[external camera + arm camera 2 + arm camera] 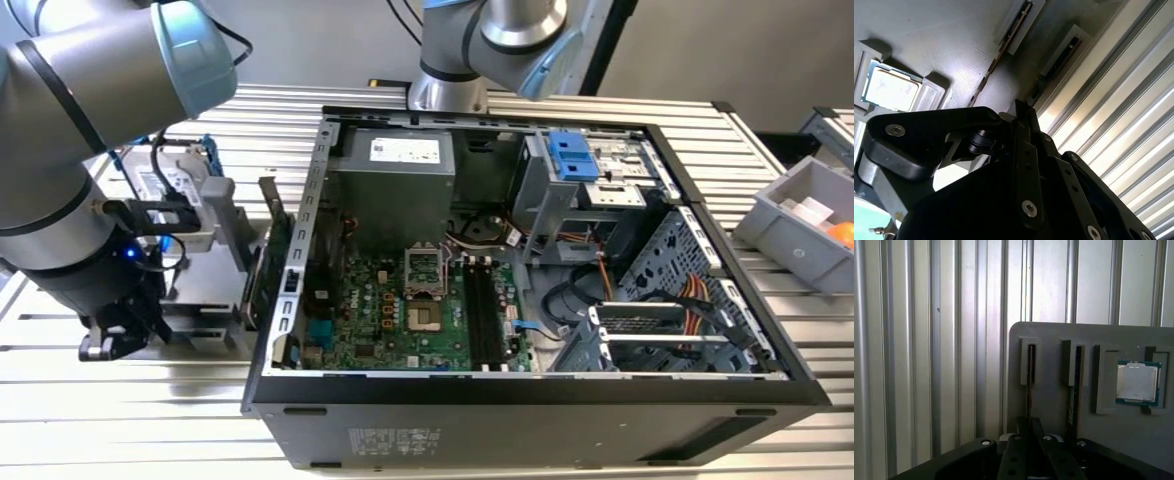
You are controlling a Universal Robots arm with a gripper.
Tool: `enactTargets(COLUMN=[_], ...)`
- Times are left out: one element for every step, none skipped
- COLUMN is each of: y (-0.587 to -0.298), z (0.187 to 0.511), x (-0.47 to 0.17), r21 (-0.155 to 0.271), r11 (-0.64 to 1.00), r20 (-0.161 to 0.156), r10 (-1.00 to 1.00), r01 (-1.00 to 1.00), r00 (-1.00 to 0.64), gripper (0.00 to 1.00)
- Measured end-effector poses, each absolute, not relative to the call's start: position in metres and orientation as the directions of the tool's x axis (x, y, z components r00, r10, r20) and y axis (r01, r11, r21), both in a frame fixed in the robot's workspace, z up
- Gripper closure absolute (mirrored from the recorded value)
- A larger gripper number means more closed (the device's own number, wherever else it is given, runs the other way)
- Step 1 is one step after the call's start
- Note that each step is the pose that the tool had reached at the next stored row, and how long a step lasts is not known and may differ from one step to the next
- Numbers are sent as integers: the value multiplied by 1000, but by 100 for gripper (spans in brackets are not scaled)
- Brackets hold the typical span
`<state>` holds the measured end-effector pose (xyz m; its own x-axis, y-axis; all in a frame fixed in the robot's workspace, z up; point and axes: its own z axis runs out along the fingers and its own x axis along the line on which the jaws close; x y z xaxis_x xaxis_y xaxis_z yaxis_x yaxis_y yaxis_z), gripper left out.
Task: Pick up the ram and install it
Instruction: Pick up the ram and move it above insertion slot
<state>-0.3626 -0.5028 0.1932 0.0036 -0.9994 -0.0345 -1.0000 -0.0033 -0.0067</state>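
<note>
The ram (1029, 371) is a thin stick standing on edge in a slot of a grey holder (1054, 335), in the slot farther from a square processor chip (1137, 382). A second stick (1073, 375) stands in the neighbouring slot. My gripper (1029, 424) is right over the first ram's end, with its narrow fingers closed together on the edge. In the second wrist view the same ram (1061, 56) runs up to the gripper (1020, 107). In the exterior view the gripper (114, 340) hangs low over the holder (200, 300), left of the open computer case (534, 400).
The motherboard's black slots (486, 310) lie inside the case near its middle. An upright card (270, 250) and a drive (180, 185) stand between the arm and the case wall. A grey bin (801, 215) sits at the exterior view's right on the ribbed metal table (134, 430).
</note>
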Motion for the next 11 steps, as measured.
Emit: enactTargets(y=[-503,-503,-503,-503,-503,-503,-503,-503,-503,-503,-503], z=[194,195,196,197,199,200,201,202,203,204,205], x=[-363,-363,-363,-363,-363,-363,-363,-363,-363,-363,-363], r21=[-7,-7,-7,-7,-7,-7,-7,-7,-7,-7,-7], r11=[-3,-3,-3,-3,-3,-3,-3,-3,-3,-3,-3], r20=[-35,-35,-35,-35,-35,-35,-35,-35,-35,-35,-35], r10=[-999,-999,-999,-999,-999,-999,-999,-999,-999,-999,-999], r01=[-1000,-1000,-1000,-1000,-1000,-1000,-1000,-1000,-1000,-1000,-1000], r00=[4,4,4,3,3,3,3,3,3,3,3], gripper=[100,100,100,100,100,100,100,100,100,100,100])
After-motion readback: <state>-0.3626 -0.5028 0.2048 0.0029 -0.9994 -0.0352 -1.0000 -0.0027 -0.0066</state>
